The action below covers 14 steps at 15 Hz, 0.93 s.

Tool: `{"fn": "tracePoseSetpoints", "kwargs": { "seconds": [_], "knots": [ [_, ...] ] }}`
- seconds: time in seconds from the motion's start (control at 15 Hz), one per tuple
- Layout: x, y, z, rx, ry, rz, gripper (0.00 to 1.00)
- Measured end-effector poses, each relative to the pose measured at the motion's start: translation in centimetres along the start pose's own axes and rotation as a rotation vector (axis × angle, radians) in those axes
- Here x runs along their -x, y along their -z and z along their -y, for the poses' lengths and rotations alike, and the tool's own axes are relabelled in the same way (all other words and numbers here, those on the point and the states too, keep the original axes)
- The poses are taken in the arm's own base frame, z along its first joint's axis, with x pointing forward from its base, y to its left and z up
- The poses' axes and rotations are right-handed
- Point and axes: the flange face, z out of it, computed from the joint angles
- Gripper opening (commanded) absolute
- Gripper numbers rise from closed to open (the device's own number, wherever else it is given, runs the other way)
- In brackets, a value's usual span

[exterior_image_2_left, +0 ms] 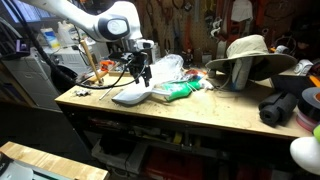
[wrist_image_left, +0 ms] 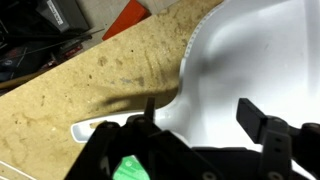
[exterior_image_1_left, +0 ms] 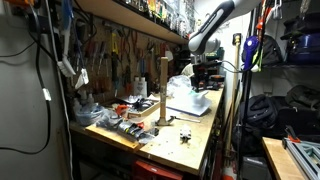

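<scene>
My gripper [wrist_image_left: 200, 112] is open, its two black fingers spread over the edge of a white plastic object [wrist_image_left: 250, 60] that lies on the wooden workbench [wrist_image_left: 110, 70]. Nothing is between the fingers. In an exterior view the gripper [exterior_image_2_left: 143, 72] hangs just above the white object [exterior_image_2_left: 132, 95], next to a green packet [exterior_image_2_left: 178, 90]. In an exterior view the gripper [exterior_image_1_left: 203, 75] sits above the same white object [exterior_image_1_left: 190, 100] near the far end of the bench.
A tan brimmed hat [exterior_image_2_left: 250, 55] and dark gear [exterior_image_2_left: 285, 105] sit on the bench. A hammer stands on its head mid-bench, with tools and small parts [exterior_image_1_left: 125, 112] around it. Tools hang on the back wall [exterior_image_1_left: 110, 50]. An orange object [wrist_image_left: 130, 18] lies beyond the bench edge.
</scene>
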Motion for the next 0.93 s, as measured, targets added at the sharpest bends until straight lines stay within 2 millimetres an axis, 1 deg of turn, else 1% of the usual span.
{"fn": "tracePoseSetpoints", "kwargs": {
  "seconds": [0.13, 0.27, 0.47, 0.67, 0.73, 0.8, 0.93],
  "knots": [
    [1.6, 2.8, -0.4, -0.019, -0.015, -0.034, 1.0],
    [3.8, 5.5, -0.8, -0.039, -0.02, -0.054, 1.0],
    [7.5, 8.4, -0.8, -0.073, -0.009, -0.101, 1.0],
    [11.3, 9.8, -0.4, -0.105, 0.055, -0.176, 1.0],
    [12.0, 10.0, -0.4, -0.111, 0.061, -0.188, 1.0],
    [12.1, 10.4, -0.5, -0.112, 0.059, -0.196, 1.0],
    [11.7, 10.3, -0.5, -0.108, 0.059, -0.194, 1.0]
  ]
}}
